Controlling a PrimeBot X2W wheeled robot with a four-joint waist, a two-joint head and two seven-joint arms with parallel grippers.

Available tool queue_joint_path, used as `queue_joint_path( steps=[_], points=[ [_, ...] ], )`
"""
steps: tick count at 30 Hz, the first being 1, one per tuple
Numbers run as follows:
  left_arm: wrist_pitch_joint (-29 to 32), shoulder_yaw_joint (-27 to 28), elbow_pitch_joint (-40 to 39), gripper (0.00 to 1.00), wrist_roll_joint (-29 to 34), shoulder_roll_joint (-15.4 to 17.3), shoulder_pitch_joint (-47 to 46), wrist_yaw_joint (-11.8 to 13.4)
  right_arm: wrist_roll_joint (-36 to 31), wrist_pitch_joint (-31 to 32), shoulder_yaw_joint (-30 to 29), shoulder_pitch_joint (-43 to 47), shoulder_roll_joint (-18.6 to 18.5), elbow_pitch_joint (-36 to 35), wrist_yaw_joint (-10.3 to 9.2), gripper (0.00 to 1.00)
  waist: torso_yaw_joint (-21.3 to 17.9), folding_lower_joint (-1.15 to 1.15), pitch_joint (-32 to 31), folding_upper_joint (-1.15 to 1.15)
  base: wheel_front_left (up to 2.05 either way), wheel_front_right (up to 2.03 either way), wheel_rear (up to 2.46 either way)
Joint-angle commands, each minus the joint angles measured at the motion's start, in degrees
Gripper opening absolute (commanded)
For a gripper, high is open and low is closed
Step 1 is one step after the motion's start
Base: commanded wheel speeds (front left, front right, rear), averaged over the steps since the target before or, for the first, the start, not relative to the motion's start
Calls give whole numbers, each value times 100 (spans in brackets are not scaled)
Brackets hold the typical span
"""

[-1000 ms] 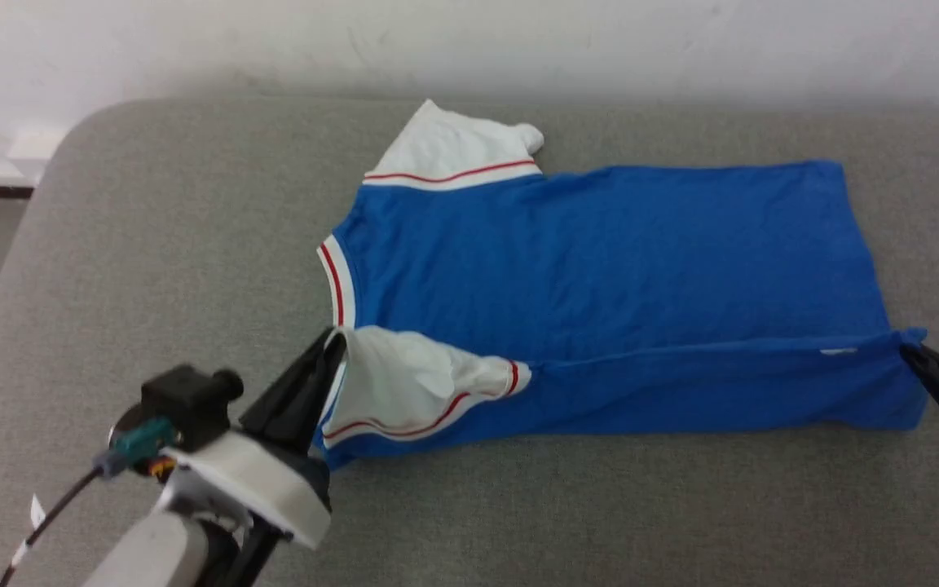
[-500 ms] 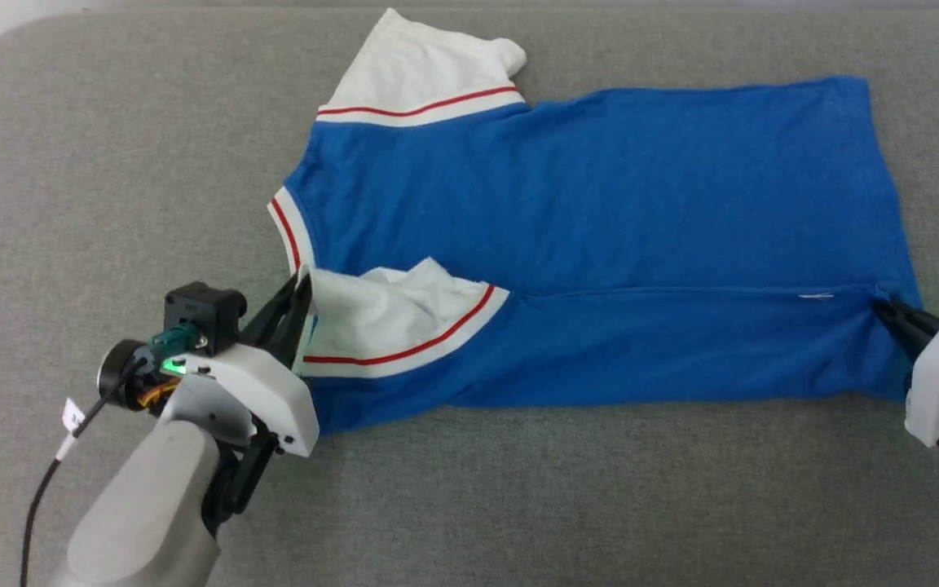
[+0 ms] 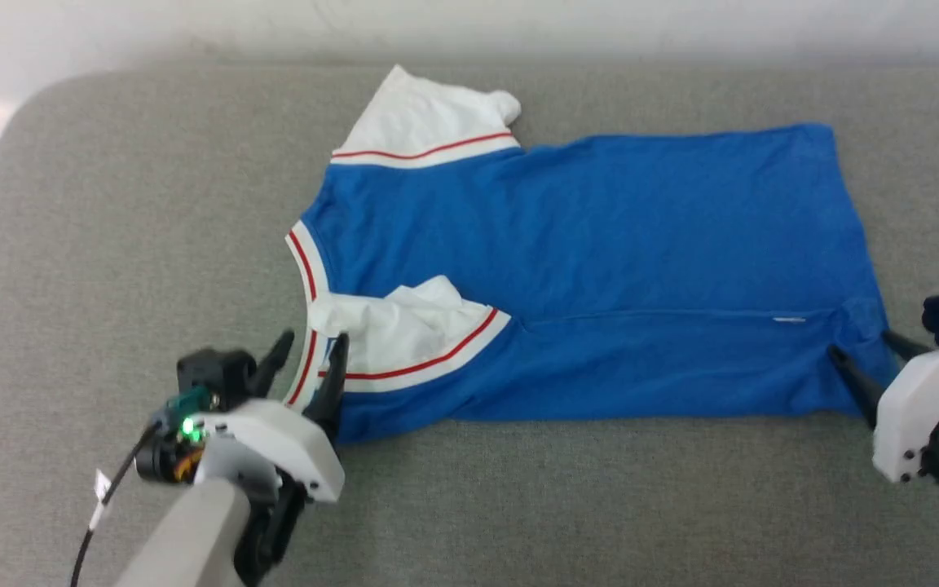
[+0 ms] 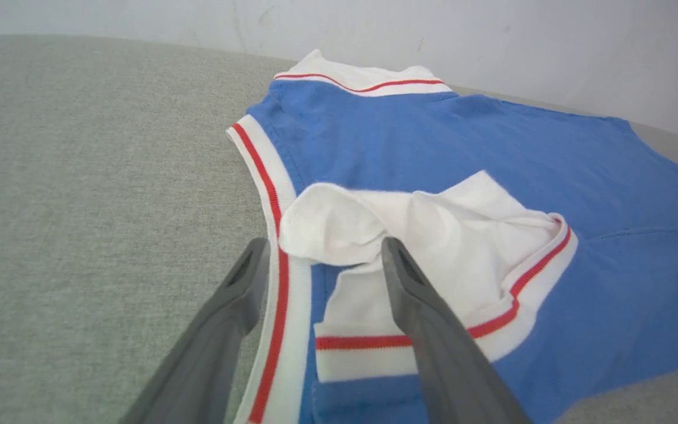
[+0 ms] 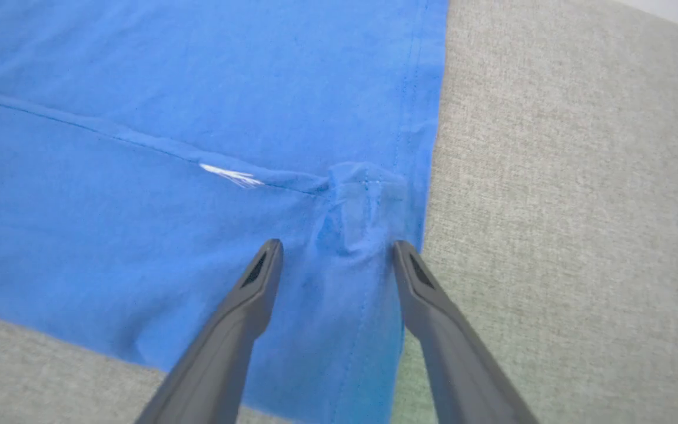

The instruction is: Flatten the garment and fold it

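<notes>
Left claw (image 3: 310, 346) and right claw (image 3: 859, 346) spread wide, empty, astride collar (image 3: 305, 262) and hem corner (image 3: 865, 316). Jersey (image 3: 600, 244) flat at bench (image 3: 111, 244) middle, near side folded over. Looks light, limp, prone to wrinkle; best pinched at seamed edges: collar band, hem corner.

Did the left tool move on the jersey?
Yes. Against the striped collar of the jersey, the left tool has let go, opened and backed slightly toward the robot.
</notes>
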Motion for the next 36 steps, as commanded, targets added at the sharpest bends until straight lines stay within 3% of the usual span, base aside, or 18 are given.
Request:
queue_joint_path(
  steps=[1, 8, 13, 19, 22, 27, 28, 29, 30, 36],
  points=[
    [21, 67, -118, 100, -120, -47, 218, 88, -83, 44, -133, 155, 151, -83, -11, 100, 38, 1, -317, 0, 0, 0, 0],
    [605, 237, -922, 100, -677, -137, 1067, 487, -458, 410, -1261, 846, 948, -607, -11, 100, 59, 1, -588, 0, 0, 0, 0],
    [1079, 95, -1391, 100, -479, 80, 1387, 954, -931, 780, -1889, 1393, 1582, -1404, -11, 100, 20, 1, -580, 0, 0, 0, 0],
    [1430, 40, -1333, 100, -142, 303, 1395, 1505, -1219, 1160, -2136, 1679, 1919, -2231, -11, 100, -161, 1, -352, 0, 0, 0, 0],
    [1479, 49, -1283, 100, -160, 292, 1332, 1535, -1278, 1286, -2188, 1706, 1955, -2501, -11, 100, -253, 1, -191, 0, 0, 0, 0],
    [1688, -64, -1095, 100, -270, 258, 1239, 1372, -1335, 1414, -2309, 1703, 1916, -2730, -11, 100, -332, 1, 13, 0, 0, 0, 0],
    [1755, -100, -1038, 82, -306, 250, 1232, 1321, -1349, 1431, -2329, 1702, 1900, -2747, -11, 100, -335, 1, 31, 0, 0, 0, 0],
    [1787, -118, -980, 37, -328, 245, 1222, 1289, -1367, 1450, -2341, 1704, 1889, -2765, -11, 100, -335, 1, 42, 0, 0, 0, 0],
    [1787, -127, -921, 0, -331, 245, 1209, 1269, -1387, 1468, -2350, 1704, 1877, -2776, -11, 100, -331, 1, 43, 0, 0, 0, 0],
    [1505, -133, -776, 0, -371, 146, 1188, 1121, -1574, 1604, -2399, 1717, 1691, -2660, -11, 100, -151, 1, -173, 0, 0, 0, 0]
  ],
)
